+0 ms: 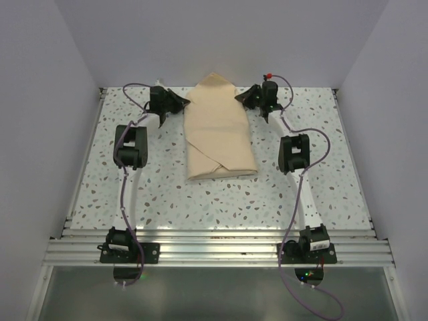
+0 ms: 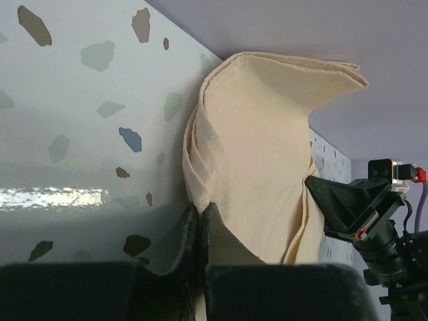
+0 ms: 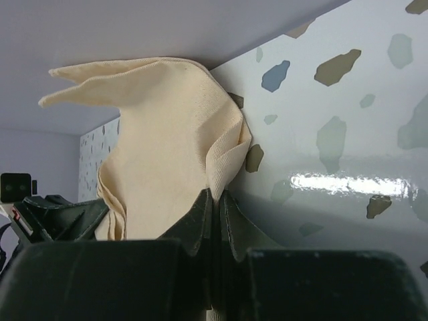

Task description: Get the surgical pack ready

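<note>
The pack [image 1: 219,137] runs lengthwise up mid-frame, its far flap [image 1: 214,85] at upper centre between left end effector [image 1: 179,103] and right end effector [image 1: 242,98] — both clamped on it, equally near.

Tan surgical pack [image 1: 219,137] folded lengthwise (far corner raised); mid-table.

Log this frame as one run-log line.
tan cloth: folded bundle on speckled table, far flap raised | left gripper: shut on flap, left edge | right gripper: shut on flap, right edge
</note>
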{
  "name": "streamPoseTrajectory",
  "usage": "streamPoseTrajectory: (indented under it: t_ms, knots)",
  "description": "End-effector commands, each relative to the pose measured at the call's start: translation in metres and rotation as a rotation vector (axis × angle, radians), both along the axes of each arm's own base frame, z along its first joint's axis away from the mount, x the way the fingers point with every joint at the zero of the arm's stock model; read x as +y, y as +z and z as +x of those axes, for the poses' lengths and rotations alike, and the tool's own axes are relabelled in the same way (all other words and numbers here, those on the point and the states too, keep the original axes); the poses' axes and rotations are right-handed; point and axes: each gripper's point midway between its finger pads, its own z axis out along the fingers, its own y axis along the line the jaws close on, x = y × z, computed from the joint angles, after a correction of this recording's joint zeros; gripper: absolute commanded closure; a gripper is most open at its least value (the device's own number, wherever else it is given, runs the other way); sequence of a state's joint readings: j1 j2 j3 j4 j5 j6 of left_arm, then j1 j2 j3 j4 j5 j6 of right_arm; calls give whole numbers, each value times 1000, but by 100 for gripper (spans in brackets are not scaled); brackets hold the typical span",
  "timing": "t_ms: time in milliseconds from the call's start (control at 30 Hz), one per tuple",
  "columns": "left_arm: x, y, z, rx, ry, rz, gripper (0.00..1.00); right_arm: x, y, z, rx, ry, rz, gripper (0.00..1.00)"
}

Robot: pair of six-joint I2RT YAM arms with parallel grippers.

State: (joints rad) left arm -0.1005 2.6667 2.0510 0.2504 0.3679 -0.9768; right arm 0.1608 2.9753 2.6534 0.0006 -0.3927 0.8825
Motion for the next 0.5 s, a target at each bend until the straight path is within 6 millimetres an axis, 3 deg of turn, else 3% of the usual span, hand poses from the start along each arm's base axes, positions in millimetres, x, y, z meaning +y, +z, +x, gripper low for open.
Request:
streamPoseTrajectory:
  t_ms: [0, 33, 67, 100, 167, 200, 233, 300, 367, 400, 433, 467]
  knots:
    - [-3, 86, -6, -121, -64, 31, 100, 5, 90, -10, -75, 67, 45, 100]
    - [-3, 84, -11, -105, -79, 37, 100, 9, 92, -17, -47, 98, 52, 100]
    - [-4, 88, -15, -102, -88, 40, 100, 9, 107, -22, -56, 111, 48, 100]
    - [-4, 91, -18, -99, -94, 43, 100, 8, 106, -26, -29, 114, 44, 100]
    - [-3, 102, -31, -100, -103, 52, 100, 9, 115, -36, -6, 130, 51, 100]
    - [-2, 118, -35, -120, -102, 56, 100, 11, 125, -43, -2, 141, 55, 100]
    - [-3, 113, -42, -98, -114, 55, 100, 9, 128, -47, 15, 147, 54, 100]
    - [-4, 122, -51, -93, -129, 61, 100, 12, 144, -58, 17, 174, 48, 100]
    - [-7, 117, -63, -61, -150, 54, 100, 12, 147, -68, 50, 193, 49, 100]
    - [-9, 129, -68, -75, -160, 50, 100, 12, 144, -75, 77, 207, 52, 100]
    - [-11, 122, -77, -58, -175, 48, 100, 13, 158, -82, 74, 217, 56, 100]
    - [-13, 123, -83, -56, -183, 51, 100, 13, 150, -91, 108, 227, 56, 100]
